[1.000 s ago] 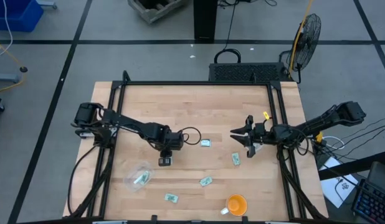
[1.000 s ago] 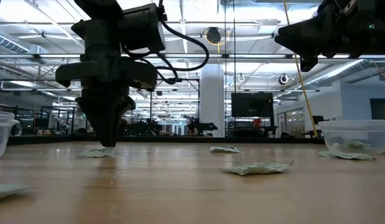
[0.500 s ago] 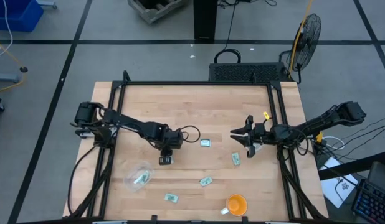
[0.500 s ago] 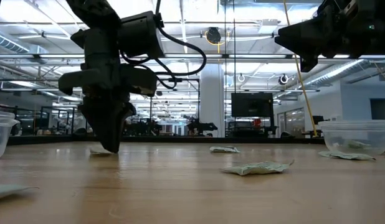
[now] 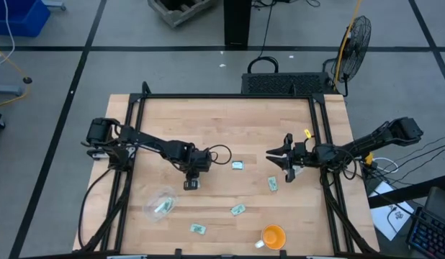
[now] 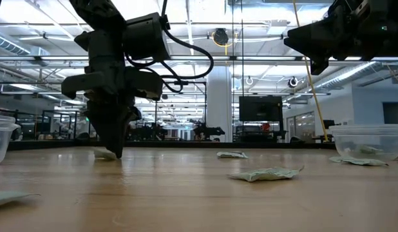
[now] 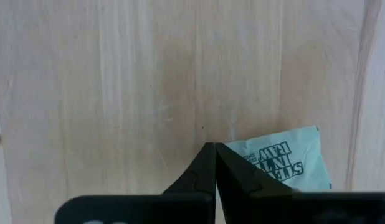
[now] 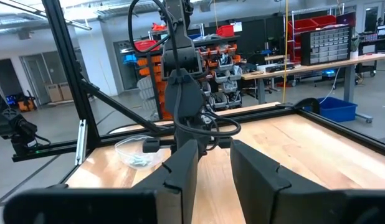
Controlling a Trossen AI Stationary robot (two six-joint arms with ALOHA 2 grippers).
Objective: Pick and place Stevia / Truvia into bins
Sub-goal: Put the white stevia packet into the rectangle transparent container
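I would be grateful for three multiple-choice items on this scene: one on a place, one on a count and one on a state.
1. Where is the orange cup?
A. Under the left end effector
B. On the table near its edge, apart from both arms
C. Held by the right arm

2. How many loose sachets show on the wood in the high view?
A. One
B. Four
C. Nine

3. How is the right end effector?
A. Open
B. Shut on a sachet
C. Shut on the cup

Answers: B, the cup stands alone by the edge; B, four lie scattered; A, the right wrist view shows a gap between its fingers.
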